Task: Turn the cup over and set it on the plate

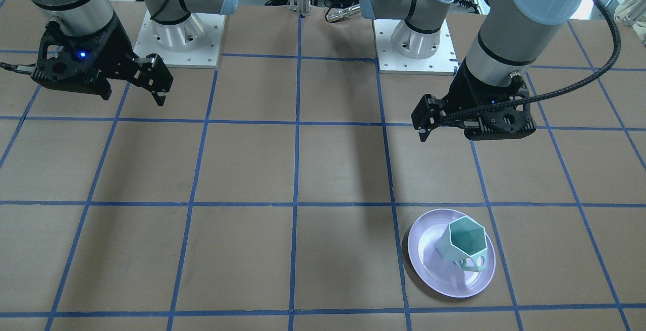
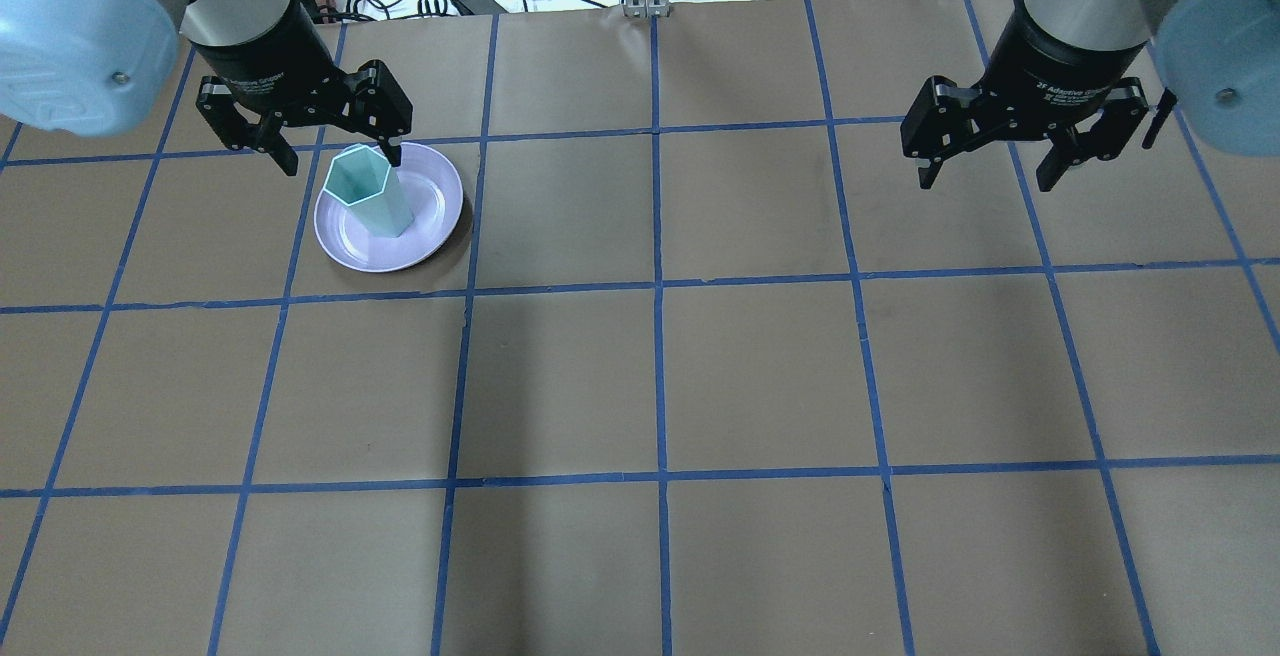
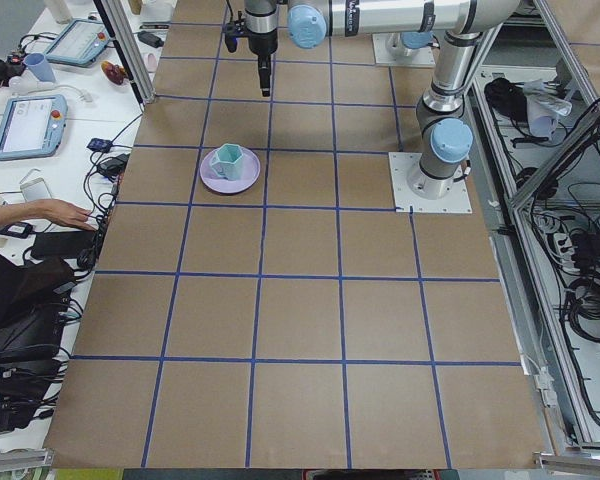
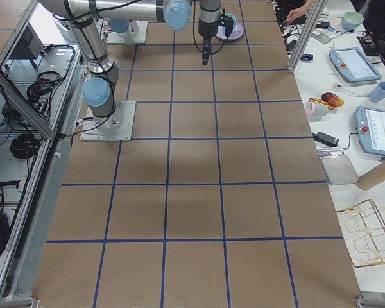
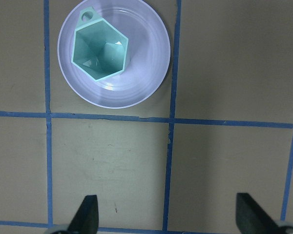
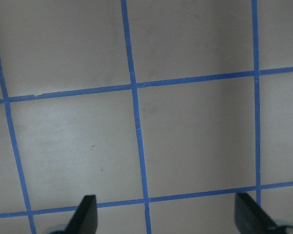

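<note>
The mint-green faceted cup [image 1: 463, 244] stands upright, mouth up, on the lavender plate [image 1: 423, 255], with its handle toward the table's far edge from the robot. Both also show in the overhead view, the cup [image 2: 370, 198] on the plate [image 2: 437, 204], and in the left wrist view, the cup [image 5: 98, 51] on the plate [image 5: 149, 61]. My left gripper [image 2: 342, 158] is open and empty, raised above the table on the robot's side of the plate. My right gripper [image 2: 988, 181] is open and empty, far off over bare table.
The two arm base plates [image 1: 177, 43] [image 1: 415, 48] sit at the robot's edge of the table. Side tables hold tablets [image 3: 25, 125] and cables, and an operator's hand [image 3: 60, 212] rests there. Blue tape lines grid the brown table [image 2: 660, 376].
</note>
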Action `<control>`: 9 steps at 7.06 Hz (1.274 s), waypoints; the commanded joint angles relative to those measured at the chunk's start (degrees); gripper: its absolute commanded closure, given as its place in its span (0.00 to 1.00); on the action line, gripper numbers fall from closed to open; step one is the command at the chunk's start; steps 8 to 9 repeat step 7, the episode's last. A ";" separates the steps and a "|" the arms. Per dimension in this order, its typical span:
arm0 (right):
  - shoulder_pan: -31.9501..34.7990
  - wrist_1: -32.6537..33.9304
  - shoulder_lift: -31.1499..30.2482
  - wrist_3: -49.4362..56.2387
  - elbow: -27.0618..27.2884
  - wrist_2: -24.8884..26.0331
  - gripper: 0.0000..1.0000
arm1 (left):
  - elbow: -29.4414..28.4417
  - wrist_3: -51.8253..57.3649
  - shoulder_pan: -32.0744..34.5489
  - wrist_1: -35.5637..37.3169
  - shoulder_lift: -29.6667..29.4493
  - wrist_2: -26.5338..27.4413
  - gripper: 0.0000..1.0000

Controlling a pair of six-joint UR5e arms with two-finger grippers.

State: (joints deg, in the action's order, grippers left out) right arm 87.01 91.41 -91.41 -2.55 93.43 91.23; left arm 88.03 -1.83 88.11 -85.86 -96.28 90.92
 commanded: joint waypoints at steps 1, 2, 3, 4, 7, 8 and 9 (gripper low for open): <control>0.00 0.00 0.00 0.00 0.09 0.00 0.00 | 0.03 -1.06 -0.04 0.08 0.13 -0.75 0.00; 0.00 0.00 0.00 0.00 0.00 0.00 0.00 | 0.03 -1.07 -0.04 0.08 0.22 -0.40 0.00; 0.00 0.00 0.00 0.00 0.00 0.00 0.00 | 0.03 -0.81 -0.21 0.08 0.22 -0.14 0.00; 0.00 0.00 0.00 0.00 0.09 0.00 0.00 | 0.03 -0.90 -0.30 0.08 0.22 -0.22 0.00; 0.00 0.00 0.00 0.00 0.00 0.00 0.00 | 0.03 -0.90 -0.30 -0.01 0.39 -0.22 0.00; 0.00 0.00 0.00 0.00 0.00 0.00 0.00 | 0.03 -0.90 -0.30 -0.01 0.39 -0.22 0.00; 0.00 0.00 0.00 0.00 0.00 0.00 0.00 | 0.03 -0.90 -0.30 -0.01 0.39 -0.22 0.00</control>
